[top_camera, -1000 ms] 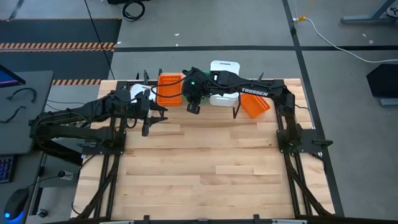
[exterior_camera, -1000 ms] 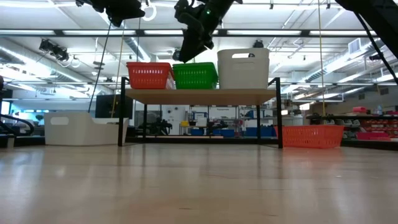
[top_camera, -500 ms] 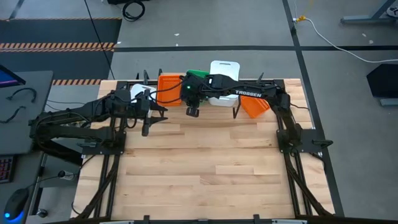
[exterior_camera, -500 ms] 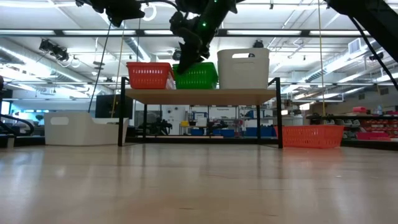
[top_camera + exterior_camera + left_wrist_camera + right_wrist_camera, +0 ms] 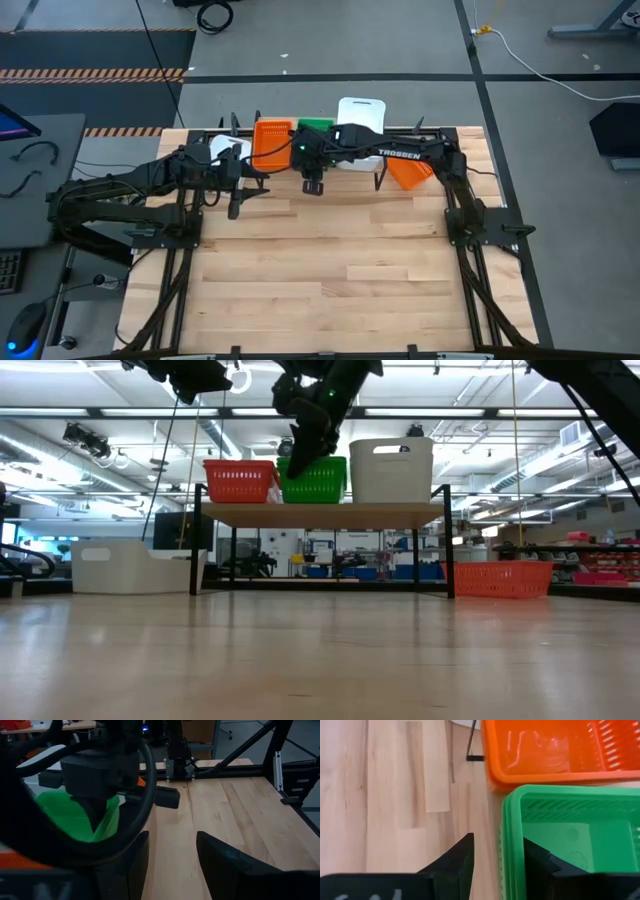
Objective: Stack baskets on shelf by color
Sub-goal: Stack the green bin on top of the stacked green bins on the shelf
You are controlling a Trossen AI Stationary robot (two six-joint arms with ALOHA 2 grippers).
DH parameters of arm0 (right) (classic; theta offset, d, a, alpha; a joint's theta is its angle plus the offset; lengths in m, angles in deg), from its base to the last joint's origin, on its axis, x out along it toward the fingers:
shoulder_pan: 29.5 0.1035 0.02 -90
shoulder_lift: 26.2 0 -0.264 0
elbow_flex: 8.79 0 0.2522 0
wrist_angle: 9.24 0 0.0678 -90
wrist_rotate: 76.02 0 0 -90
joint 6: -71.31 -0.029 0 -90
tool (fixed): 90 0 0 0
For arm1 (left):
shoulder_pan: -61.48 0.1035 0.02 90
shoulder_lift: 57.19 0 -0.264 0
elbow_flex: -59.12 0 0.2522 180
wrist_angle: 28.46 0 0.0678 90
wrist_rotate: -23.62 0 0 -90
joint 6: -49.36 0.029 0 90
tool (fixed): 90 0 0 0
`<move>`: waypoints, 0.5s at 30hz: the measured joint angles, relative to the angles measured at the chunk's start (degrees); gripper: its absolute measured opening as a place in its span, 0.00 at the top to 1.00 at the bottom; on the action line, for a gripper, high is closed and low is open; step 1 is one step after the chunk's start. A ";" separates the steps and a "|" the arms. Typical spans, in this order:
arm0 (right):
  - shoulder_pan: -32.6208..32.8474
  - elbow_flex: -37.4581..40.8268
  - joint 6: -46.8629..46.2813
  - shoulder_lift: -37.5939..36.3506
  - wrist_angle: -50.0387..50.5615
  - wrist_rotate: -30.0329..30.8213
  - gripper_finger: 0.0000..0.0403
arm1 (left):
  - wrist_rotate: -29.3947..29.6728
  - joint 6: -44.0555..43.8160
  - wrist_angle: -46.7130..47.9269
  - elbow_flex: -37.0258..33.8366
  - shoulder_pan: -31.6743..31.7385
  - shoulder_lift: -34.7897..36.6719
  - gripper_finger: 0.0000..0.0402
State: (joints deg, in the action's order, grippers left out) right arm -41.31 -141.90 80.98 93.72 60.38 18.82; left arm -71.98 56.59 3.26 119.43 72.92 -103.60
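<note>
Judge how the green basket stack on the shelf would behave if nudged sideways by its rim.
The green basket looks like thin slotted plastic, so probably light with a slightly flexing rim. On the smooth plank shelf it would likely slide, not tip. The orange basket beside it might get bumped.

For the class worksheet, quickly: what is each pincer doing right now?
Left pincer: open, empty, above the table.
Right pincer: open, straddling the green basket's wall on the shelf, not clamped.

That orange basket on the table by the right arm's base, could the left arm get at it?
Probably not easily: the orange basket lies beyond the shelf, and the right arm stretches across between it and the left end effector.
</note>
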 joint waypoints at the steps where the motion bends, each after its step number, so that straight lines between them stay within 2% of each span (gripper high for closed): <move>1: 0.14 0.00 0.25 0.00 0.08 0.01 0.67 | 0.00 0.00 0.01 0.00 0.00 0.00 0.57; 15: 0.47 0.00 0.83 0.00 3.36 4.64 0.67 | 0.00 -0.11 -0.04 0.00 0.00 0.00 0.57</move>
State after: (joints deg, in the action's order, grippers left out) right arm -40.83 -141.90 81.81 93.72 63.75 23.46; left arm -71.98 56.48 3.22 119.43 72.92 -103.60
